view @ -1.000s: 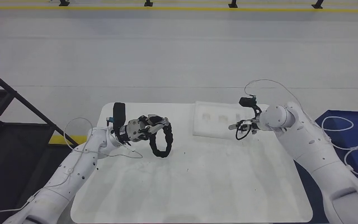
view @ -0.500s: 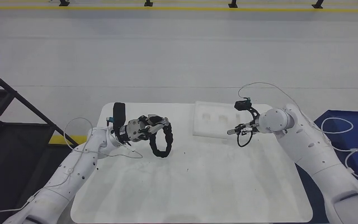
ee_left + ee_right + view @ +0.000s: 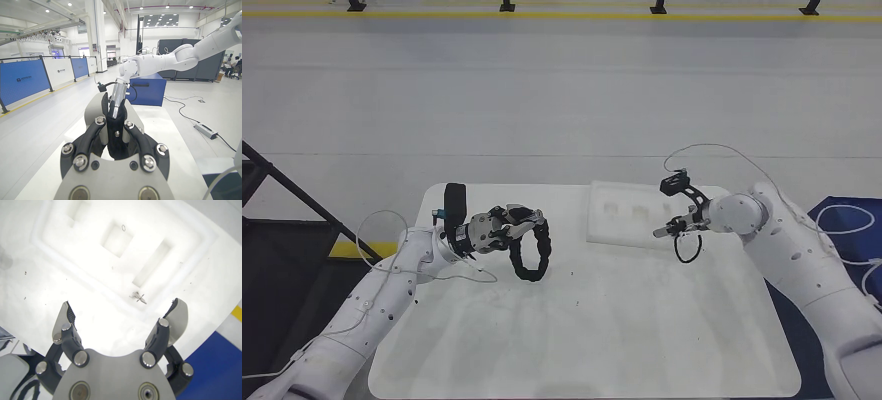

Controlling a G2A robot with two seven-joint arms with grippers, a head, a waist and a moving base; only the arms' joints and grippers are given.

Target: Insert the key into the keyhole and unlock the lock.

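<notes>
The left pincer (image 3: 115,123) clamps the lock (image 3: 118,98), a chrome barrel jutting from a black woven sleeve that the top view reveals as a full loop. The right pincer (image 3: 122,309) hangs spread above a white foam tray (image 3: 56,247) on the counter (image 3: 582,330); the small metal key (image 3: 139,297) lies on the foam just ahead of its fingertips.

a white table (image 3: 582,330) carries a white foam tray (image 3: 608,233).
</notes>
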